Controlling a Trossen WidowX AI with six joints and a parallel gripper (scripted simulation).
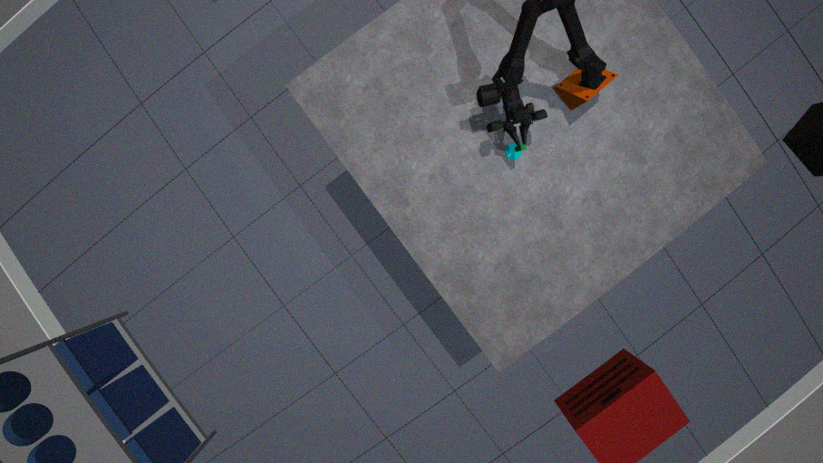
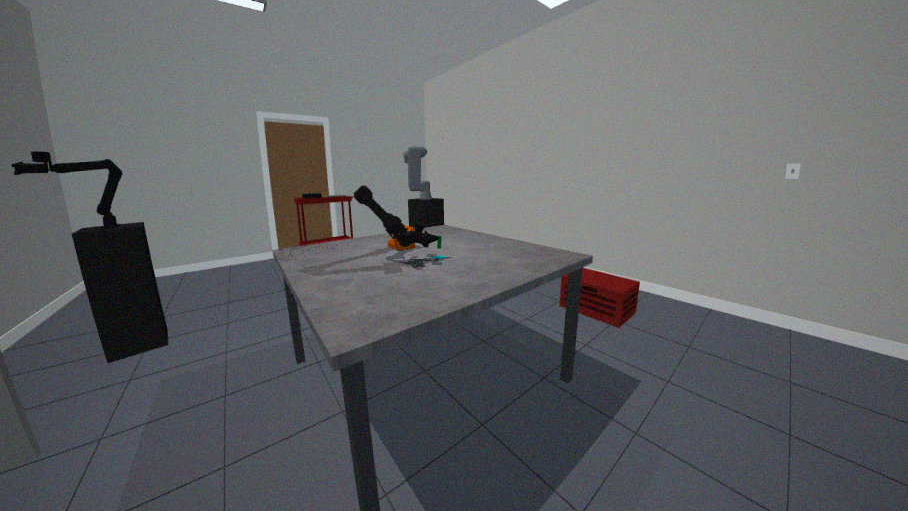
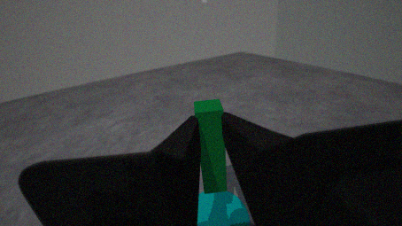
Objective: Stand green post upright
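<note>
My gripper [image 3: 209, 120] [image 1: 520, 143] [image 2: 436, 240] is shut on the green post [image 3: 211, 147] [image 1: 522, 146] [image 2: 439, 241]. The post stands nearly upright between the two black fingers, its top just above the fingertips. Its lower end is right over the cyan circle [image 3: 220, 209] [image 1: 512, 152] [image 2: 441, 257], which lies flat on the grey table [image 1: 546, 239] [image 2: 401, 291]. In the wrist view the post's foot meets the circle's far edge; I cannot tell whether it touches the table. In the exterior view the post looks a little above the table top.
The arm's orange base [image 1: 584, 86] [image 2: 400, 244] sits on the table behind the gripper. A red crate [image 1: 622, 406] [image 2: 599, 295] stands on the floor beside the table. A black pedestal with another arm [image 2: 119, 287] stands far left.
</note>
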